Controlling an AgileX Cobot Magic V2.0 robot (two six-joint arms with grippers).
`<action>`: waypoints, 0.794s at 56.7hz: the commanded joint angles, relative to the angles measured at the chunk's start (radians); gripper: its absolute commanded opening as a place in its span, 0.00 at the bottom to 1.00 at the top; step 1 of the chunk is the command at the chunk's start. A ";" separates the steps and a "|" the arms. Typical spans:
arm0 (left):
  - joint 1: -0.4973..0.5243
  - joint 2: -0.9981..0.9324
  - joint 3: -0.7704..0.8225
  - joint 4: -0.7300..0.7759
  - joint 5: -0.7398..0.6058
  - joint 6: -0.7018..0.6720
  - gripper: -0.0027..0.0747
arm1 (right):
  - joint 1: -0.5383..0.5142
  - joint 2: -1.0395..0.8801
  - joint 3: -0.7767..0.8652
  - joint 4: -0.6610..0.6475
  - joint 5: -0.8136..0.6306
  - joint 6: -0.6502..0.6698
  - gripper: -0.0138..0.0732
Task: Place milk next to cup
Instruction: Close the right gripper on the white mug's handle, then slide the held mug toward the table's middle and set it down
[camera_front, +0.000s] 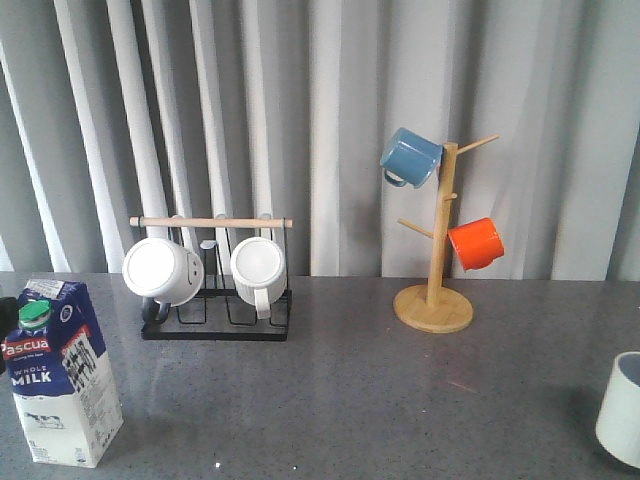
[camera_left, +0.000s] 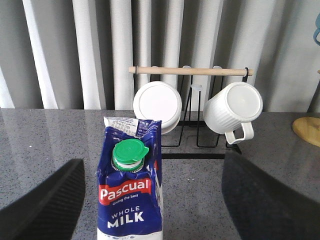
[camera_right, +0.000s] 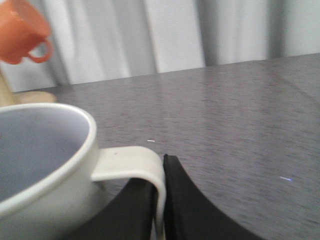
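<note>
The milk (camera_front: 60, 375) is a blue-and-white carton with a green cap, standing upright at the table's front left. In the left wrist view the milk (camera_left: 131, 195) stands between the two fingers of my left gripper (camera_left: 152, 200), which is wide open, with a gap on each side. The cup (camera_front: 622, 408) is a cream-white mug cut off by the right edge of the front view. In the right wrist view my right gripper (camera_right: 160, 200) is shut on the handle of the cup (camera_right: 45, 150). The cup's lettering is hidden. Only a bit of my left gripper shows in the front view.
A black wire rack (camera_front: 215, 300) with a wooden bar holds two white mugs (camera_front: 163, 271) (camera_front: 260, 270) at the back left. A wooden mug tree (camera_front: 436, 250) carries a blue mug (camera_front: 410, 157) and an orange mug (camera_front: 475, 243) at the back right. Grey curtains hang behind the table.
</note>
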 joint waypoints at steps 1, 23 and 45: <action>-0.004 -0.011 -0.037 -0.007 -0.076 -0.009 0.72 | 0.092 -0.082 -0.024 -0.006 -0.067 -0.001 0.15; -0.004 -0.011 -0.037 -0.007 -0.076 -0.009 0.72 | 0.658 -0.124 -0.025 0.559 0.069 -0.407 0.15; -0.004 -0.011 -0.037 -0.007 -0.076 -0.009 0.72 | 0.940 0.010 -0.077 0.973 -0.055 -0.508 0.15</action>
